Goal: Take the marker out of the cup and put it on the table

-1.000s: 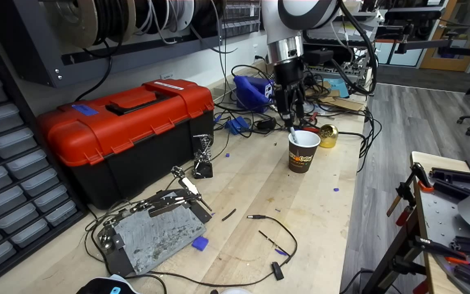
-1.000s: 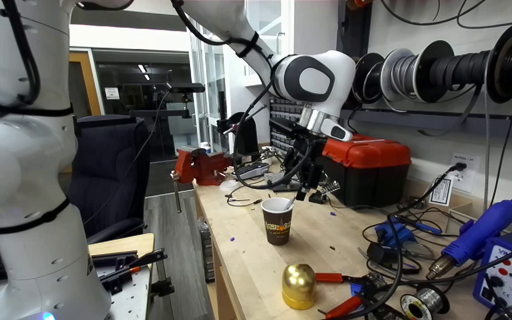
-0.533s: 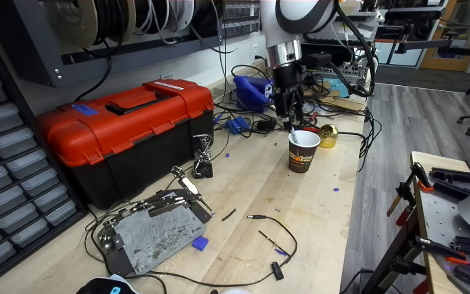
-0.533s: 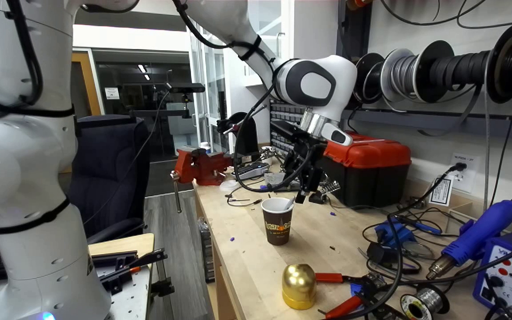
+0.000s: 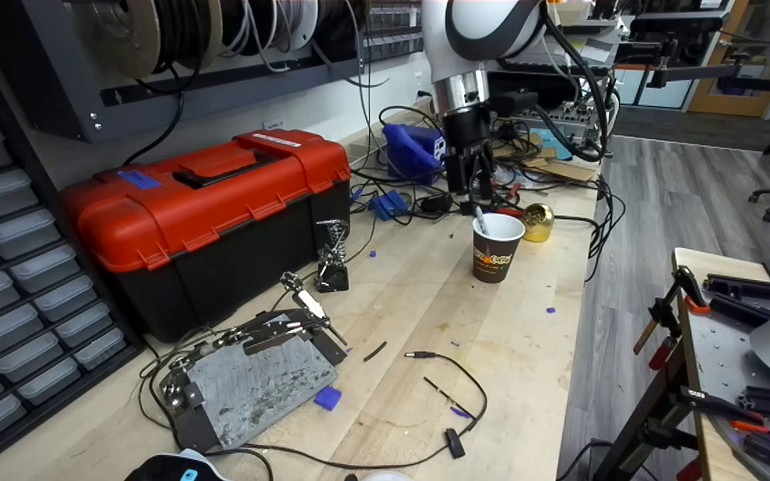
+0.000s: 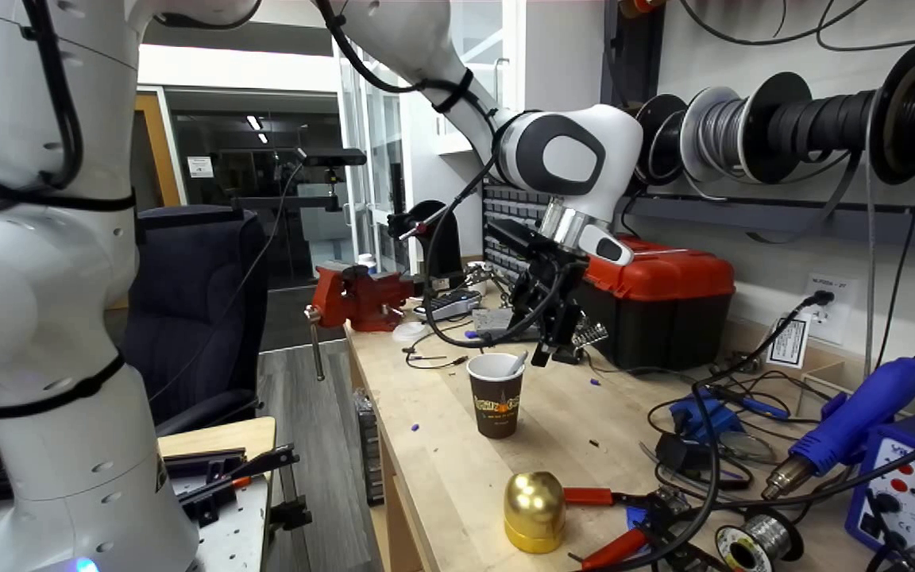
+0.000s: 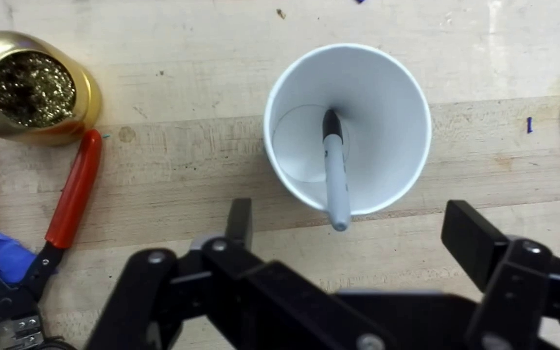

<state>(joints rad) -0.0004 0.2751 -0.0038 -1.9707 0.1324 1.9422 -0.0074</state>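
The cup [image 5: 492, 260] stands upright on the table [image 5: 418, 300], with a dark brown body and pale inside; it shows in both exterior views [image 6: 496, 409]. The marker [image 7: 337, 180] leans inside it, grey with a black end down at the bottom; its grey end sticks out over the rim. In the wrist view the cup [image 7: 387, 131] lies just ahead of my gripper [image 7: 353, 226]. The jaws are wide apart, one to each side of the marker's grey end, touching nothing. In an exterior view the gripper [image 6: 550, 351] hangs tilted beside the cup's rim, slightly above it.
A gold tip-cleaner ball [image 7: 88, 97] and red-handled pliers [image 7: 73, 194] lie near the cup. A red toolbox [image 5: 211, 194] stands along the wall. A blue hot-air tool [image 6: 855, 429], cables and a solder spool [image 6: 767, 540] crowd the table's wall side.
My gripper has moved down slightly and a little toward the toolbox side, away from the cup's rim. The cup and marker have not moved.
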